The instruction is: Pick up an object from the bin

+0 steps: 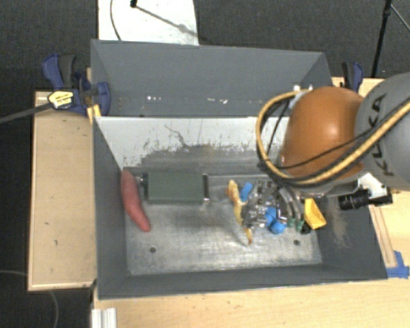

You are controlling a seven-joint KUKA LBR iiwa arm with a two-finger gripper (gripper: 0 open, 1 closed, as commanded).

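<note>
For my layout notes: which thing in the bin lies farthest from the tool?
The red sausage-shaped thing at the far left. The grey-green block is closer, and the small blue and yellow pieces lie heaped at the tool.

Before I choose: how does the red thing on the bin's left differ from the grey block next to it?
The red thing is rounded, long and tapering; the grey block is flat-sided and rectangular. The red thing lies slanted toward the front, the grey block along the back wall. Both lie on the bin's floor.
</note>
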